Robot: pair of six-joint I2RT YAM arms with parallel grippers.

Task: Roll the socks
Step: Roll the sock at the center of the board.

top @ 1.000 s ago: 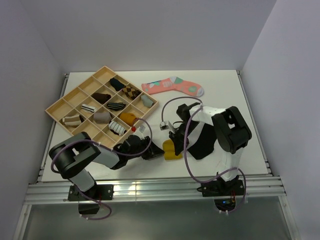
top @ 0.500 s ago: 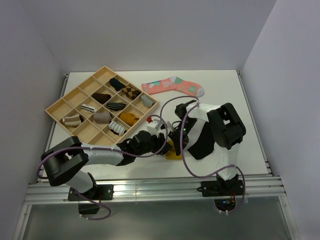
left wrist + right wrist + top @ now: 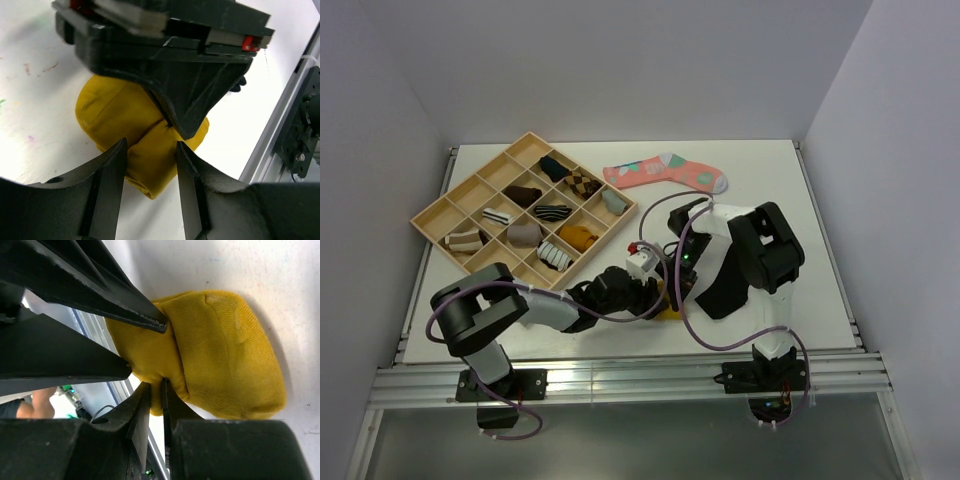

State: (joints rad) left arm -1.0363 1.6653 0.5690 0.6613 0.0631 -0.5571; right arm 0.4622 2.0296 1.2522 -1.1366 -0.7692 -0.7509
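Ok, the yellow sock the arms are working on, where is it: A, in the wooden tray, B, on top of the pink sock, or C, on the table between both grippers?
C: the yellow sock sits bunched on the white table, with the left gripper and the right gripper both at it.

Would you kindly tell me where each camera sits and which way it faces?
Top external: above, behind, looking down at the white table; left arm, right arm show.
Left wrist: on the left gripper, facing the mustard-yellow folded sock; open fingers show.
Right wrist: on the right gripper, fingers pinching that sock.
Both wrists share the sock.
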